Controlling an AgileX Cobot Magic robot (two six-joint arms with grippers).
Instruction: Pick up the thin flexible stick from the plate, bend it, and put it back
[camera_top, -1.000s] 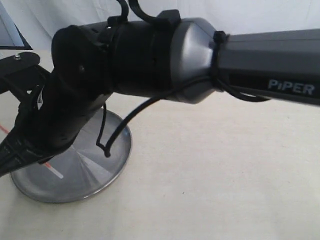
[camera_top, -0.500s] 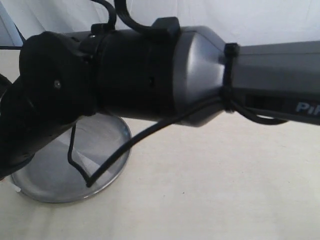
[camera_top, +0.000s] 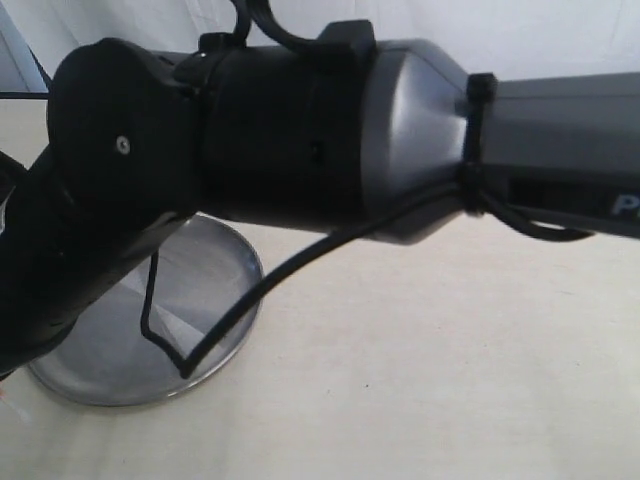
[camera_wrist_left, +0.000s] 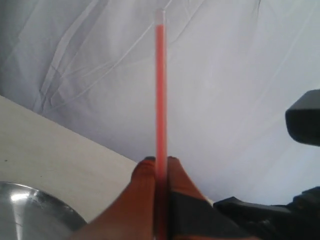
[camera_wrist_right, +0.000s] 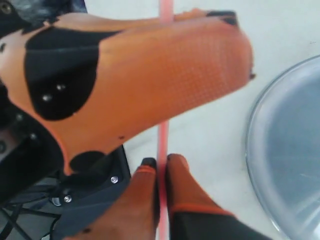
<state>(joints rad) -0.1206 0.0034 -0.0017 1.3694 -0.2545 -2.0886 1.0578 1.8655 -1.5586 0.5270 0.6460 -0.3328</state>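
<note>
The thin red-orange stick (camera_wrist_left: 160, 90) stands straight out from my left gripper (camera_wrist_left: 160, 162), which is shut on it; its pale end (camera_wrist_left: 160, 15) points toward the white backdrop. In the right wrist view the same stick (camera_wrist_right: 162, 140) passes between the fingers of my right gripper (camera_wrist_right: 161, 162), shut on it a short way from the left gripper's orange finger (camera_wrist_right: 165, 70). The shiny steel plate (camera_top: 120, 350) lies on the table below both, also seen as a plate edge (camera_wrist_right: 285, 150) and a plate rim (camera_wrist_left: 30, 210). The exterior view hides the stick and both grippers.
The right arm's bulky black and grey body (camera_top: 300, 140) fills most of the exterior view, with a black cable (camera_top: 230, 310) looping over the plate. A cream cloth (camera_top: 430, 370) covers the table. A white wrinkled backdrop (camera_wrist_left: 225, 75) hangs behind.
The right arm has swung left across the exterior view, and the spot over the plate where the stick showed a second ago is now bare.
</note>
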